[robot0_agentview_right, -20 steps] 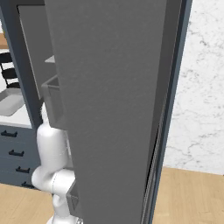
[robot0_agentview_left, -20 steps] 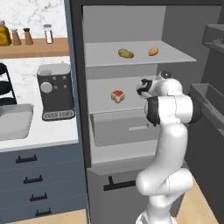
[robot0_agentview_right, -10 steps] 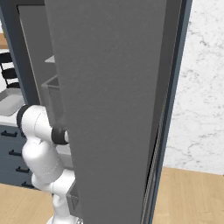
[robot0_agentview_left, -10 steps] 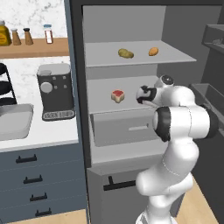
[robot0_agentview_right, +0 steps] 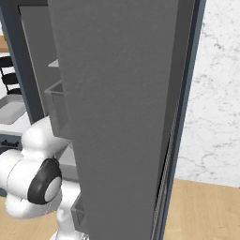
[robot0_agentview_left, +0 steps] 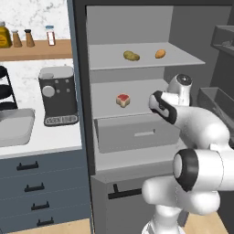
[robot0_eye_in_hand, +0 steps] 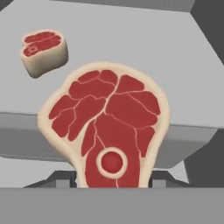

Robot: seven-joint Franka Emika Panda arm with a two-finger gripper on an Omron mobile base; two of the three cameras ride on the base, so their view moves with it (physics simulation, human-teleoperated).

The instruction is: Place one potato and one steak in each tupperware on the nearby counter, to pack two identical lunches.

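A large raw steak (robot0_eye_in_hand: 109,131) stands between the fingertips of my gripper (robot0_eye_in_hand: 113,179), which is shut on it, just in front of the fridge's middle shelf (robot0_eye_in_hand: 131,48). A second, smaller steak (robot0_eye_in_hand: 43,50) lies further back on that shelf, and it is also seen as the small steak (robot0_agentview_left: 122,100) to the left of my hand (robot0_agentview_left: 161,106). Two potatoes (robot0_agentview_left: 131,55) (robot0_agentview_left: 160,54) lie on the shelf above. The white counter (robot0_agentview_left: 45,141) runs to the left of the fridge. A tupperware is in view.
A coffee machine (robot0_agentview_left: 57,96) and a tupperware (robot0_agentview_left: 16,128) are on the counter, under a wooden shelf of bottles (robot0_agentview_left: 27,43). A closed fridge drawer (robot0_agentview_left: 137,132) sits below my hand. Door bins (robot0_agentview_left: 219,98) are at the right; the open fridge door (robot0_agentview_right: 122,117) is close by.
The arm has folded, its elbow swinging down and toward the camera. The hand has sunk slightly in front of the middle shelf, still shut on the steak.
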